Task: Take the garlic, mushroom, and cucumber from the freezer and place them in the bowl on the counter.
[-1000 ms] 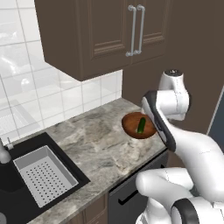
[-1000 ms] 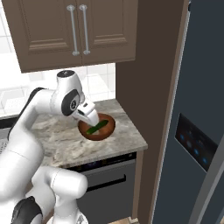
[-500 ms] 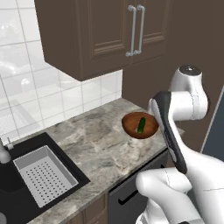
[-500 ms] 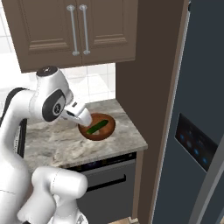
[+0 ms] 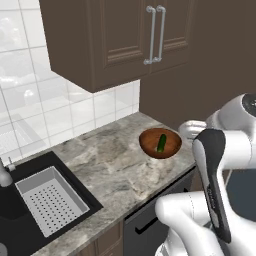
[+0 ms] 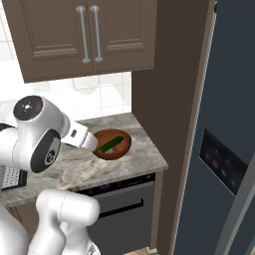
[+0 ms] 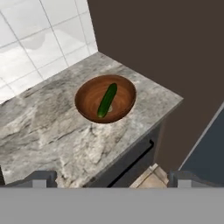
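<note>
Nearest us, our fingers (image 7: 112, 179) stand wide apart with nothing between them, raised above the desk (image 7: 48, 127) edge and looking down at it. Further on sits the bowl (image 7: 105, 99), close to the desk's corner by the dark side panel; the cucumber (image 7: 107, 99) lies slanted inside it, resting on the bottom. Beside us stands the freezer (image 6: 224, 149), door shut. We judge garlic and mushroom are yet to fetch, hence the empty grasp.

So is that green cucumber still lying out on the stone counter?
No, the cucumber lies inside the wooden bowl, which stands on the counter.
</note>
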### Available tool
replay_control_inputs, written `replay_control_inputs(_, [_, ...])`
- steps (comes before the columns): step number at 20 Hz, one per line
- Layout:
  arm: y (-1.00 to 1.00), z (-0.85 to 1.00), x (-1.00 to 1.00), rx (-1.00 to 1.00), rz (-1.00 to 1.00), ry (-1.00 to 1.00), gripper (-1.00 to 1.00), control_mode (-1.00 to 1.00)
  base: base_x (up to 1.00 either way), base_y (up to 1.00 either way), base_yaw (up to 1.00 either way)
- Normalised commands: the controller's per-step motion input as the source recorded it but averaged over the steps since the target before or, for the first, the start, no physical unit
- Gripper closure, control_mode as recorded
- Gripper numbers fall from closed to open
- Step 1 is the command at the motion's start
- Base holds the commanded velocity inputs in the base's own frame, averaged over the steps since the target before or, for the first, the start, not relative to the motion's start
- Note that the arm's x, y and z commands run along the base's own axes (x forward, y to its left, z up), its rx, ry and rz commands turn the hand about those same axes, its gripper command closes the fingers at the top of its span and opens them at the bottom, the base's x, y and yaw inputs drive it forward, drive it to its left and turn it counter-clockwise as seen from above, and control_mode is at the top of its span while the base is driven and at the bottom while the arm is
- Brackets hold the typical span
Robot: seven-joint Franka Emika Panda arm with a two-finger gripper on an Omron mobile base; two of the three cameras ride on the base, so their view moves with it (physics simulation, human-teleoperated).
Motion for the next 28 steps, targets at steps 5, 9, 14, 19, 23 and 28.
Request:
replay_control_inputs(5, [0.07,0.34,-0.43,-0.02,0.04,-0.09,-1.0,-1.0,0.0,0.0,0.0])
replay_control_inputs(9, [0.02,0.24,-0.38,-0.02,0.0,-0.17,-1.0,-1.0,0.0,0.0,0.0])
replay_control_inputs(14, [0.0,0.31,-0.46,0.0,0.0,-0.18,-1.0,-1.0,0.0,0.0,0.0])
replay_control_inputs(19, [0.0,0.24,-0.61,0.0,0.0,-0.18,-1.0,-1.0,0.0,0.0,0.0])
replay_control_inputs(23, [0.0,0.1,-0.54,0.0,0.0,-0.14,-1.0,1.0,-0.19,0.0,0.0])
replay_control_inputs(28, [0.0,0.0,0.0,0.0,0.0,0.0,-1.0,1.0,-0.87,0.0,0.0])
